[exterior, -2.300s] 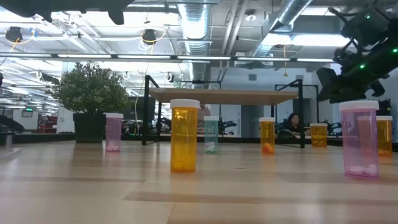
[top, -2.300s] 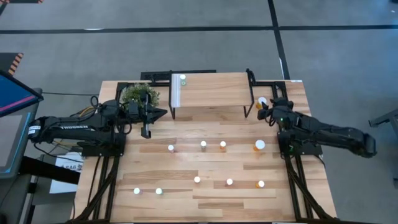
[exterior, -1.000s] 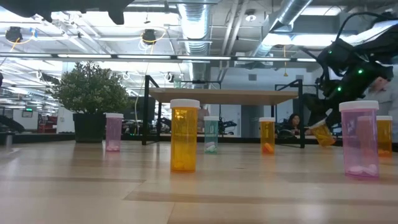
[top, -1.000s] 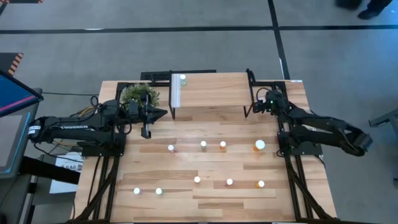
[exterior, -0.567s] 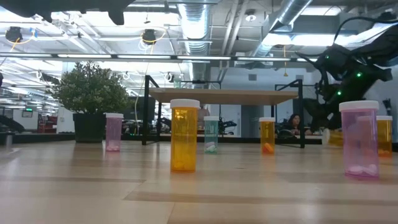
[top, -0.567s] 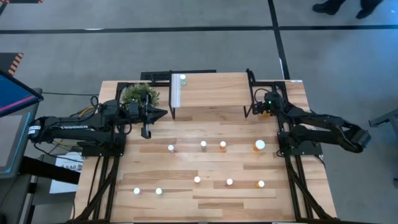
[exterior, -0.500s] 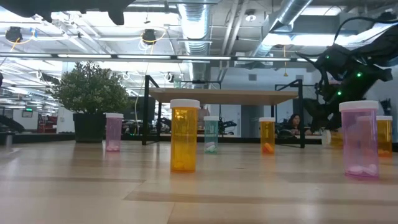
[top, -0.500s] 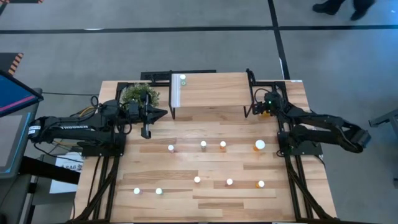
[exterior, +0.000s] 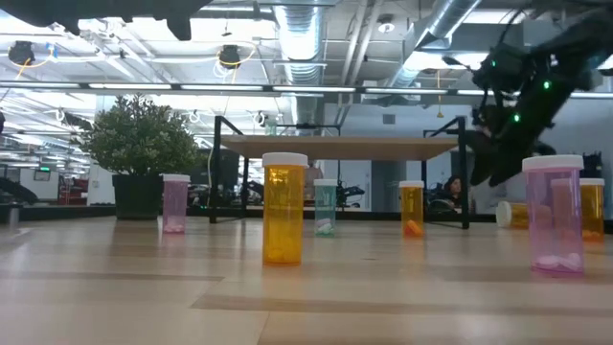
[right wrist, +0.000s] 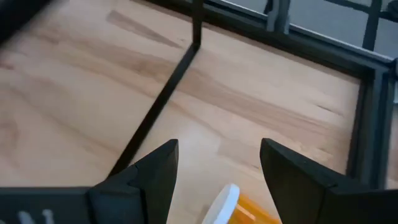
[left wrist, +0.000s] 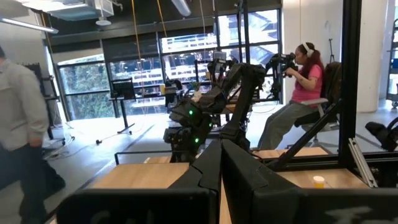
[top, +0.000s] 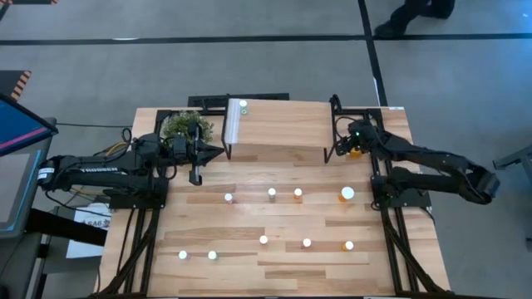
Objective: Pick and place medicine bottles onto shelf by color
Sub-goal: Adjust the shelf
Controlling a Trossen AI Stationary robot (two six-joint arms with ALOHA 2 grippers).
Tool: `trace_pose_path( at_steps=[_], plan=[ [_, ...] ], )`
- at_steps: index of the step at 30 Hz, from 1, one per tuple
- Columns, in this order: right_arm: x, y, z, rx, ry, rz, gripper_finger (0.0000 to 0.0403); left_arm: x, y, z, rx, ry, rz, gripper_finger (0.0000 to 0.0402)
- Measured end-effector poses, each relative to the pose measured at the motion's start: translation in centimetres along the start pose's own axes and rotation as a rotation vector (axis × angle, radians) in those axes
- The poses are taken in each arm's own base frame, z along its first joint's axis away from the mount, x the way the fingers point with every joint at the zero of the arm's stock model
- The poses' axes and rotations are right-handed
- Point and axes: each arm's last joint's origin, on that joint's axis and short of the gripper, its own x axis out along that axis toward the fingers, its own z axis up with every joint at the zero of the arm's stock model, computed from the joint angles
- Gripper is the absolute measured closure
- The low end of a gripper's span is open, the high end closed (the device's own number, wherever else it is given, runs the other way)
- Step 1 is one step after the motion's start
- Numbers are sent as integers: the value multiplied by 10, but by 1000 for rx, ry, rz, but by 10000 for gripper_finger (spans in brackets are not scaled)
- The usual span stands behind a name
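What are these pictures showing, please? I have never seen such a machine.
Two dark robot arms work at a wooden table. One camera looks down from above, one sits at table height, and one rides on each wrist. Small medicine bottles stand on the table; one green bottle is on the shelf. The left gripper is shut beside a potted plant. The right gripper is open, holding nothing, above an orange bottle lying on its side next to the shelf.

The right tool (top: 344,148) reaches forward at the far right of the surface, fingers spread apart. The left tool (top: 218,151) waits at far left, fingers pressed together.
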Motion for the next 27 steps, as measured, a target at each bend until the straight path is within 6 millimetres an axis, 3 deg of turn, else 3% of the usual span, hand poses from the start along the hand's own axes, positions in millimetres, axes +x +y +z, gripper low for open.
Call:
trace_pose_path(
  at_steps=[10,15,21,24,27],
  plan=[
    [-23,-3,6,-33,108,-142,152,0,0,0,-18,0,-1,401],
    [-31,1,12,-24,88,-124,152,0,0,0,-28,1,-2,401],
    [-57,0,29,7,24,-123,154,0,0,0,-35,1,-1,401],
    [-77,0,38,19,-6,-61,155,0,0,0,-35,1,-1,401],
    [-94,3,44,23,23,111,155,0,0,0,-35,1,-1,402]
  ],
)
